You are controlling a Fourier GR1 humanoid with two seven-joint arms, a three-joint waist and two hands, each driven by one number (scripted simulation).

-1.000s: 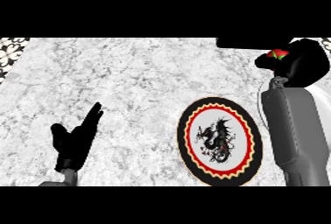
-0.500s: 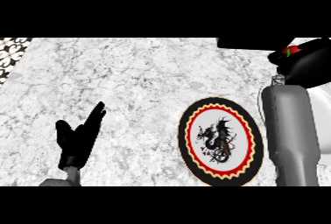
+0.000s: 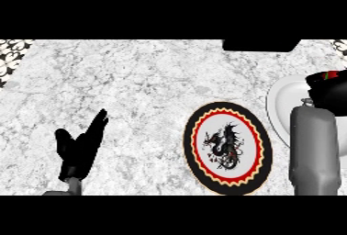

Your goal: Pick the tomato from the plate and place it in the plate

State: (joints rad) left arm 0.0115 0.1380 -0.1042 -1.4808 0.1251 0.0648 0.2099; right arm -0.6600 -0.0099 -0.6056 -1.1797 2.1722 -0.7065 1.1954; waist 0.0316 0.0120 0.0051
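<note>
The tomato [image 3: 331, 74] shows only as a red and green sliver at the top of my right hand [image 3: 330, 94], whose fingers curl round it. That hand is at the right edge of the head view, over a plain white plate [image 3: 283, 106]. Its grey forearm runs down beside the dragon plate [image 3: 227, 148], a round plate with a black rim, a red zigzag ring and a black dragon on white, lying on the counter at centre right. My left hand [image 3: 80, 149] rests open at the lower left, fingers up, holding nothing.
The counter is white-grey marble [image 3: 149, 92]. A dark rectangular object [image 3: 261, 45] sits at the back edge, right of centre. Black-and-white patterned tiling [image 3: 13, 48] shows at the top left corner.
My right hand, with the tomato in it, has moved right and nearer to me, over the white plate. The left hand and the dragon plate stayed put.
</note>
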